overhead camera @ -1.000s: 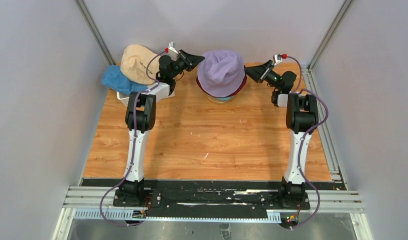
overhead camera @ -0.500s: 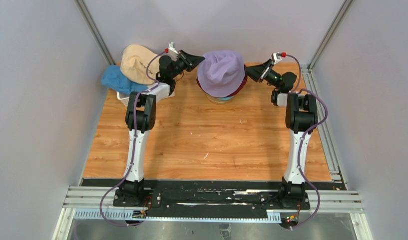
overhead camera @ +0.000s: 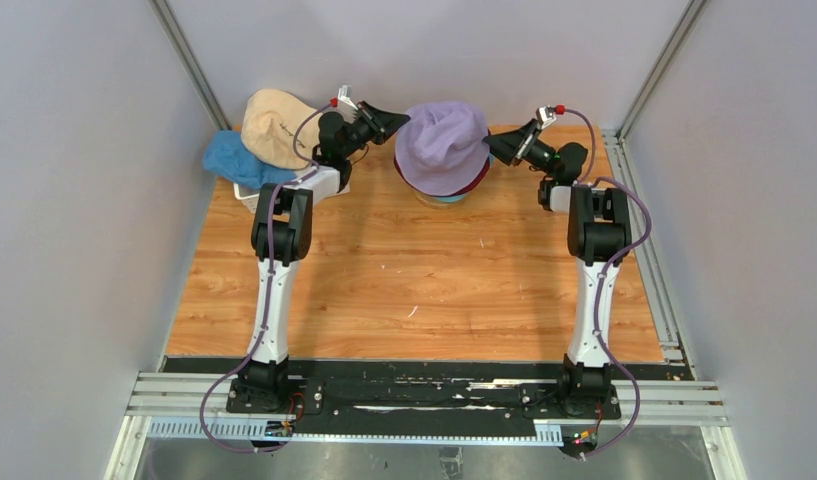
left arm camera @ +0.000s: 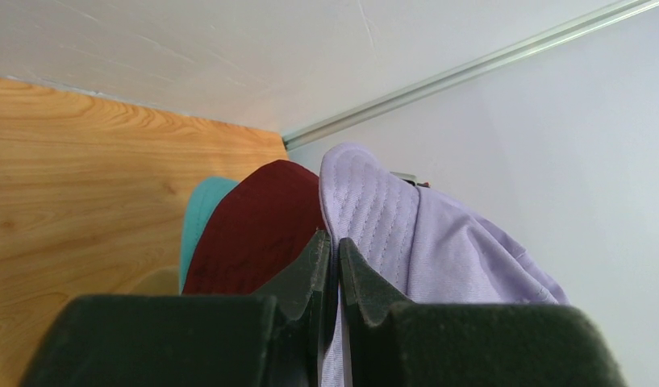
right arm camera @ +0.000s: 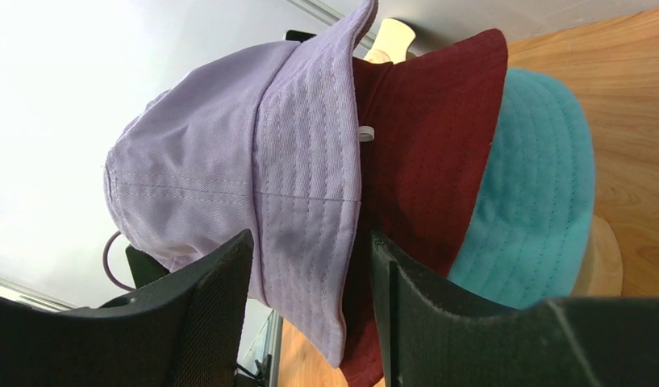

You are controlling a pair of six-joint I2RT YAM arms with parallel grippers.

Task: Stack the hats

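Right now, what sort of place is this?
Probably a lab test cell: grey walls on aluminium framing enclose a wood-grain table, with a left arm and right arm bolted to a rail.

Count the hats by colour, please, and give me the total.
lavender hat: 1
dark red hat: 1
teal hat: 1
beige hat: 1
blue hat: 1
Total: 5 hats
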